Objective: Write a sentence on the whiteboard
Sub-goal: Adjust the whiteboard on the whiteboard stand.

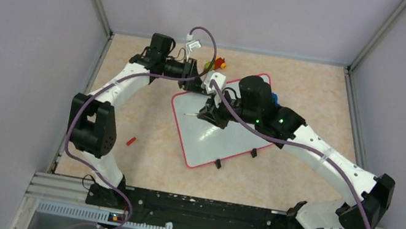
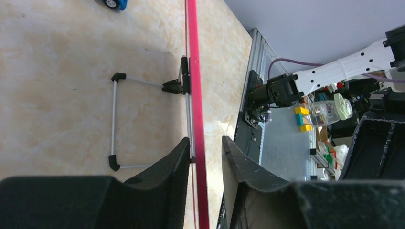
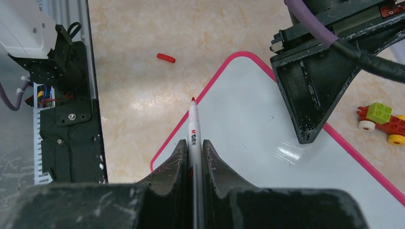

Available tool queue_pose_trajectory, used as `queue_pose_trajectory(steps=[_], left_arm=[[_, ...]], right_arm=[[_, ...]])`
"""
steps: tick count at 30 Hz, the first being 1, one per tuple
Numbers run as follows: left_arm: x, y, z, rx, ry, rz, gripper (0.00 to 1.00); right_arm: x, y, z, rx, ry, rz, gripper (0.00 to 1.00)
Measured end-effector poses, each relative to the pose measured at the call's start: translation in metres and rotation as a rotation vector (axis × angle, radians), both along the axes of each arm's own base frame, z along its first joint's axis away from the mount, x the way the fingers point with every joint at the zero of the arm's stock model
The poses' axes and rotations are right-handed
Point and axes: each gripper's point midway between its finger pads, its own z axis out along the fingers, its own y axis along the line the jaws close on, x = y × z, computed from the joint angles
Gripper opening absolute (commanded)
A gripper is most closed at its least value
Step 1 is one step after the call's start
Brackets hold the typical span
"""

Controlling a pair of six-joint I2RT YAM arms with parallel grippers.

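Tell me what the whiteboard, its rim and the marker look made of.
whiteboard: glossy white coated panel, going by the glare patch on it; its core is not visible.
rim: smooth pink-red edging, probably plastic.
marker: white matte barrel with printed lettering and a red tip, likely plastic.

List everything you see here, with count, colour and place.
whiteboard: 1, white with pink-red rim, lying slanted in the middle
clips: 2, black, on its near edge
marker: 1, white with red tip, in the right gripper
small red piece: 1, red, left of the board
brick car: 1, red, yellow and green, beyond the board's far corner
blue toy: 1, blue, by the board's far edge
left gripper: 1, black, fingers either side of the board's rim
right gripper: 1, black, shut on the marker
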Motion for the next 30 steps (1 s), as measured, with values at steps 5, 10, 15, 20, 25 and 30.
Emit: queue_pose_trajectory(steps=[5, 10, 15, 20, 25, 30], left_arm=[[-0.01, -0.012, -0.002, 0.004, -0.001, -0.04, 0.27], [-0.016, -0.018, -0.006, 0.005, 0.012, -0.058, 0.2], [-0.015, -0.018, -0.009, -0.001, 0.004, -0.055, 0.17], [-0.014, -0.019, -0.01, -0.006, -0.004, -0.054, 0.14], [-0.015, -0.022, -0.01, -0.008, -0.012, -0.063, 0.13], [-0.017, -0.026, -0.01, -0.008, -0.027, -0.075, 0.19]], right_arm=[[0.0, 0.0, 0.0, -0.002, -0.002, 0.003, 0.0], [-0.001, 0.0, 0.0, -0.001, -0.001, 0.006, 0.0], [-0.001, 0.0, 0.0, -0.001, -0.001, 0.006, 0.0], [-0.001, 0.0, 0.0, -0.001, 0.0, 0.009, 0.0], [-0.001, 0.0, 0.0, -0.001, 0.0, 0.01, 0.0], [-0.003, 0.001, 0.0, 0.001, 0.002, 0.016, 0.0]])
